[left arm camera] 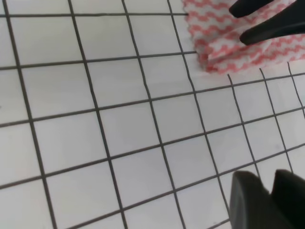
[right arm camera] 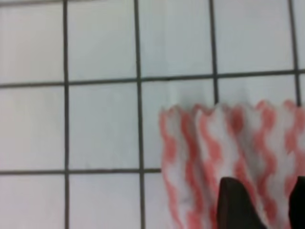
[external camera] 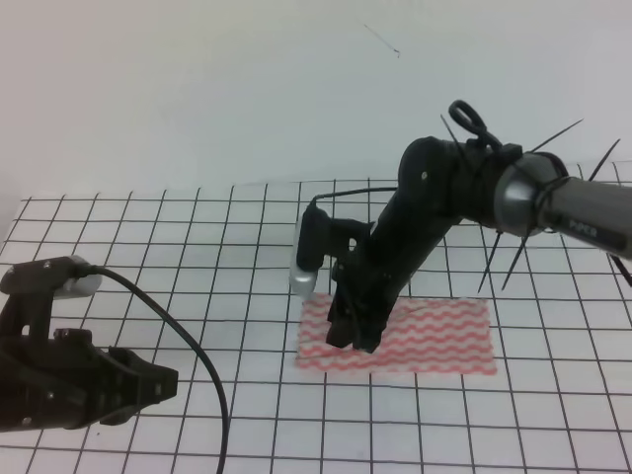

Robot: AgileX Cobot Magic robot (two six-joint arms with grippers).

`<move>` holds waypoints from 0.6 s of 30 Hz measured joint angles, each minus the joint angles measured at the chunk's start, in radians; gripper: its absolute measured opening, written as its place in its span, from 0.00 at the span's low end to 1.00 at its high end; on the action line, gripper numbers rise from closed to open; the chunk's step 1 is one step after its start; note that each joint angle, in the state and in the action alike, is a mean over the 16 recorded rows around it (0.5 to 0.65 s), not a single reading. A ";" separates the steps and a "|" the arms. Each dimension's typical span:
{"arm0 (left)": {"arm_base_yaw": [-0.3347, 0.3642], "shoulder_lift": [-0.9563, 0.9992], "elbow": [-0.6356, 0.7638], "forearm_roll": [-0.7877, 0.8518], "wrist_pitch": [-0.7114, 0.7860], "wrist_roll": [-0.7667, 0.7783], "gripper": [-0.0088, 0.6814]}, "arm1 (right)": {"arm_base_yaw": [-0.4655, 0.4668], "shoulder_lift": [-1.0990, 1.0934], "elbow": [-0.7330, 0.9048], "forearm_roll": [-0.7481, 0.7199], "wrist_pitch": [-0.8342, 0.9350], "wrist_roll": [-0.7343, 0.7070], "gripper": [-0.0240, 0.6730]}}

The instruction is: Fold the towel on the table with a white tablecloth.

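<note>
pink-striped towel point(external camera: 434, 336) flat on gridded tablecloth point(external camera: 197, 257), left end rumpled

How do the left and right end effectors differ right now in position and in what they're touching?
The right end effector is down on the thin pink-and-white wavy-striped towel, at its left end; the left end effector is over bare white grid-printed tablecloth, apart from the towel. The right arm reaches toward the middle of the table; the left sits at the near left edge. Both are black, and neither's opening can be read.

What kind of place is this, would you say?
Probably a robot test bench, not a home: a tablecloth printed with a black grid, a plain white wall behind, and two black robot arms working over one striped towel.
</note>
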 joint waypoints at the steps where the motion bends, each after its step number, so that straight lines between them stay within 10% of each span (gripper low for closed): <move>1: 0.000 0.000 0.000 0.000 0.000 0.000 0.15 | 0.002 0.003 -0.001 -0.004 0.000 0.000 0.38; 18: 0.000 0.001 0.000 -0.006 0.005 0.000 0.15 | 0.012 -0.009 -0.017 -0.032 0.009 0.000 0.13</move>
